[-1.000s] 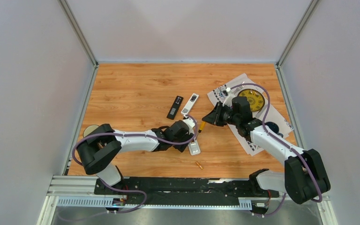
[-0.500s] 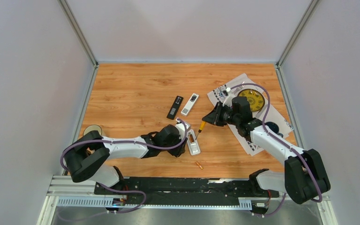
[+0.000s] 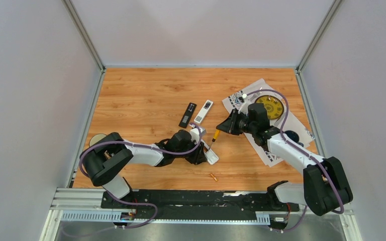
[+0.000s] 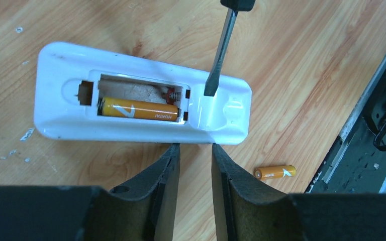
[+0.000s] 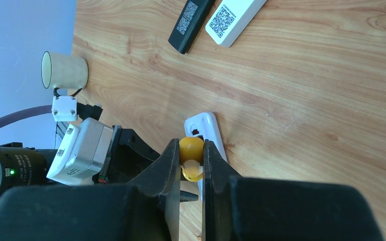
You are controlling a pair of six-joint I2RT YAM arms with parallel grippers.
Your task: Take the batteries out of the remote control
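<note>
A white remote point(image 3: 211, 155) lies back-up with its battery bay open; in the left wrist view the remote point(image 4: 63, 113) holds one orange-gold battery point(image 4: 138, 109) and one bare slot. A second orange-gold battery point(image 3: 213, 176) lies loose on the wood, and it also shows in the left wrist view point(image 4: 275, 172). My left gripper point(image 4: 193, 146) is empty, its jaws a narrow gap apart, tips at the remote's near side. My right gripper point(image 5: 191, 160) is shut on the yellow-handled screwdriver point(image 5: 191, 148). The screwdriver's blade tip point(image 4: 210, 90) rests on the remote beside the bay's spring end.
A black remote point(image 3: 187, 114) and a second white remote point(image 3: 203, 111) lie side by side behind. A cup point(image 3: 98, 139) stands at the left edge. Printed sheets point(image 3: 241, 100) with a yellow disc point(image 3: 270, 106) lie at the right. The rail runs along the near edge.
My left gripper drew back to the left, then came in again at the open remote's side. The remote turned slightly. The right gripper and screwdriver hardly moved.
</note>
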